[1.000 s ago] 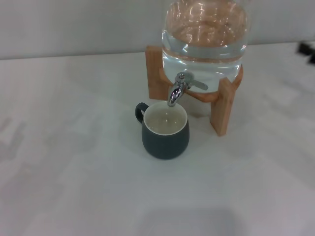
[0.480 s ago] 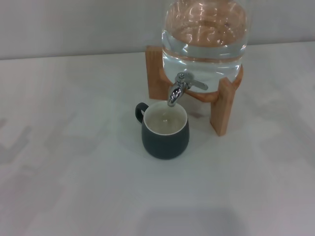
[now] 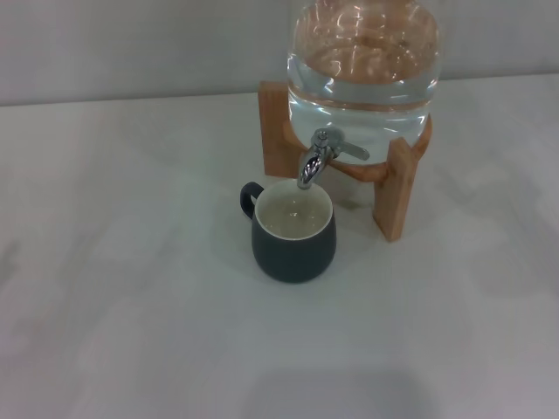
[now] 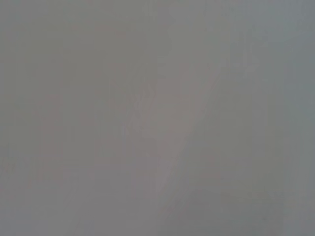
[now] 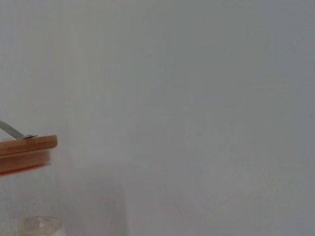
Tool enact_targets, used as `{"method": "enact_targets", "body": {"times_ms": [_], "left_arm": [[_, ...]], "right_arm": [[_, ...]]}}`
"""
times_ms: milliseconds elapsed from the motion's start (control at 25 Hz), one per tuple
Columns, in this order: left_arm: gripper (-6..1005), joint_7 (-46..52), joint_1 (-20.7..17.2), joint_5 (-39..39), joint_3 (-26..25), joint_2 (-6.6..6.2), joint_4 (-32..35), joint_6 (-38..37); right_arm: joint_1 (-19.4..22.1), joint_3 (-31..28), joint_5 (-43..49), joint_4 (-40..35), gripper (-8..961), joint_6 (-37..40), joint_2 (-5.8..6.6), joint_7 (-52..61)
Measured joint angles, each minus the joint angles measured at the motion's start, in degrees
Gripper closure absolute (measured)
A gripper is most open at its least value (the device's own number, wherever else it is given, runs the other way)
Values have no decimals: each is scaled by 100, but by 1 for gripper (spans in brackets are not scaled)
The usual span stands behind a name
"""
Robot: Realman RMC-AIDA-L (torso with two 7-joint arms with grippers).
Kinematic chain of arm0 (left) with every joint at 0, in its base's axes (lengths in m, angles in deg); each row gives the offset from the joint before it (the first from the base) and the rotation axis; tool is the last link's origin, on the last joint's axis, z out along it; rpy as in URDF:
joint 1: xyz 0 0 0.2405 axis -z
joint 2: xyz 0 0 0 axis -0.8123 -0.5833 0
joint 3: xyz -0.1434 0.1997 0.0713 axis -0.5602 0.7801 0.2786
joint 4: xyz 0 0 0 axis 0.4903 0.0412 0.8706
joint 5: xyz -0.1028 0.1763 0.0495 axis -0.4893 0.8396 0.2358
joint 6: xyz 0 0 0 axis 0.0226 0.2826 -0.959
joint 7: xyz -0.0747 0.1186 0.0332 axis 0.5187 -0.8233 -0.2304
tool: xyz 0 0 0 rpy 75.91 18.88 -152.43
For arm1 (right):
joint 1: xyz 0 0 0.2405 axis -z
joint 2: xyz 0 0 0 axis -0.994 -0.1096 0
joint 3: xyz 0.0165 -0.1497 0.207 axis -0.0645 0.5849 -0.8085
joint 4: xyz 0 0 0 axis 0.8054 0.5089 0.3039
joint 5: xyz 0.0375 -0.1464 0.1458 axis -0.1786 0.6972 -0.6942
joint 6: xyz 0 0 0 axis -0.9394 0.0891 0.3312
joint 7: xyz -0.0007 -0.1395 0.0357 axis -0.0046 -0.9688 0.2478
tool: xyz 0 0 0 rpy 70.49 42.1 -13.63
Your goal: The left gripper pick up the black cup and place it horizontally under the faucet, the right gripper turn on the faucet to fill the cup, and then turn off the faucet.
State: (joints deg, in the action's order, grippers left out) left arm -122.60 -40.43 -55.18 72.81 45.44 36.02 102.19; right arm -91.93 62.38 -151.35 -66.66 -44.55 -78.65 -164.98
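The black cup (image 3: 293,234) stands upright on the white table, right under the faucet (image 3: 316,160), with its handle to the left. Its cream inside holds some water. The chrome faucet sits on the clear glass water jug (image 3: 363,61) in its wooden stand (image 3: 392,190). No stream of water shows at the spout. Neither gripper is in the head view. The left wrist view shows only a plain grey surface. The right wrist view shows the jug's wooden lid (image 5: 25,151) at its edge before a grey wall.
The white table (image 3: 131,288) spreads to the left of the cup and in front of it. A grey wall (image 3: 131,44) runs behind the table.
A dark shape at the right edge of the head view a second ago has gone out of view. The cup and the faucet have not moved.
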Motion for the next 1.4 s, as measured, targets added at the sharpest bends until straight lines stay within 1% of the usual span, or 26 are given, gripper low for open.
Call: {"method": "enact_targets", "body": {"times_ms": [440,840,1400], "left_arm": [[107,30,-37,235,21,-16,7,-18],[109,185,-50,288,21,-14,-3,-36],[109,184,-79,426,21,-18,35,-40]], "right_arm": [[0,-33,-12,86,106,-21,0,-63],[-38,-509,-24,288,107,-295,0,-63],[-14,-547,-25,355,110,-274,0,-62]]}}
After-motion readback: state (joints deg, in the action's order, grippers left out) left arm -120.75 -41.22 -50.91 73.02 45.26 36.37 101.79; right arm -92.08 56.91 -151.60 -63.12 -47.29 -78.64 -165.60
